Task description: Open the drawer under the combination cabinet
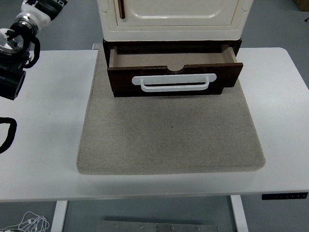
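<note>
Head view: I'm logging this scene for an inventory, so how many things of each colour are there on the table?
Cream: 1, the cabinet
Dark brown: 1, the drawer
White: 1, the drawer handle
Grey-beige: 1, the mat
Total: 4

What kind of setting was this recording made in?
Probably a lab or test room rather than a home: a white table with a control panel on its front edge, a small cabinet staged on a grey mat, a plain grey floor, and loose cables below.

Drawer stands open; left arm, lowered over the table.
</note>
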You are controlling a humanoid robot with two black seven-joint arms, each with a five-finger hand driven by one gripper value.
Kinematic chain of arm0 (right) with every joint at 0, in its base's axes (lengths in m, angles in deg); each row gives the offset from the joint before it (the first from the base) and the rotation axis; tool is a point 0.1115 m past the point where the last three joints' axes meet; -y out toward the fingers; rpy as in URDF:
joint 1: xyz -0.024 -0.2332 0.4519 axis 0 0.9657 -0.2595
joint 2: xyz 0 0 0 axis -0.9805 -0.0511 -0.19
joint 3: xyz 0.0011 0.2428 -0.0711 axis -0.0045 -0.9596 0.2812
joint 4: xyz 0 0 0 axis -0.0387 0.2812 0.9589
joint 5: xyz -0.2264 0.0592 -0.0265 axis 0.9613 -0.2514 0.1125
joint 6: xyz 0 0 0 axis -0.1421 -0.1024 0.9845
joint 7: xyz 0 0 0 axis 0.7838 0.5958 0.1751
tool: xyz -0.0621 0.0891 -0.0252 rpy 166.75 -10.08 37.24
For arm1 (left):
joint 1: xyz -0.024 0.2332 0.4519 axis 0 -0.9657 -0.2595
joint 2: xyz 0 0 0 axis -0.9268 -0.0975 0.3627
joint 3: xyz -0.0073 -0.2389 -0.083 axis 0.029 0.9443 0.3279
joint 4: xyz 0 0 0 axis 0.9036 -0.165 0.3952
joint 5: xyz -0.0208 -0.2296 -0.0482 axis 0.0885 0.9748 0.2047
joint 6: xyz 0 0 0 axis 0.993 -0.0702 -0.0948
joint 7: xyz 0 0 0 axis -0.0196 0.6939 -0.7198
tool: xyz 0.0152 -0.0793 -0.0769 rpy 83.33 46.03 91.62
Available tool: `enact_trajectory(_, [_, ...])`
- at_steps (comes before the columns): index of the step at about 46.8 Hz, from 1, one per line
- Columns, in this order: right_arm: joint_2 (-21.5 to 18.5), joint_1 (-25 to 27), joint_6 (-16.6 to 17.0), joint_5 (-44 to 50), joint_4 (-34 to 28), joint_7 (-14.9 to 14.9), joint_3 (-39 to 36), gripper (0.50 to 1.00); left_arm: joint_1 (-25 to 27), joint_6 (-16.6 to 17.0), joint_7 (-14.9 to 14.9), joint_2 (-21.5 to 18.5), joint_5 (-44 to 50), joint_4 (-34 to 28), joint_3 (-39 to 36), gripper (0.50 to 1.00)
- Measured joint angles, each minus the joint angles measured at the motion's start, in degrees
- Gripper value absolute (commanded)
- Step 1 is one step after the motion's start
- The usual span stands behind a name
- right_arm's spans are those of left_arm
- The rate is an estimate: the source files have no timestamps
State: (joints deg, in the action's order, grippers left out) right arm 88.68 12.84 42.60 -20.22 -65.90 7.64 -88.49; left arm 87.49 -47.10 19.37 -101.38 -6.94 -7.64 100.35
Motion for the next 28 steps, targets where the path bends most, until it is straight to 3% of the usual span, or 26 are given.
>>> enact_trajectory(12, [0.0,0.0,0.2,0.0,0.0,0.0,0.0,0.926,-3.1,-3.9,-0.4,1.5,0.3,0.4,0.1,1.0])
enact_trajectory(28, [0.0,0.0,0.5,-0.3,0.0,0.2,-0.6,0.928,-3.3,-3.3,-2.0,4.9,0.3,0.9,0.1,1.0])
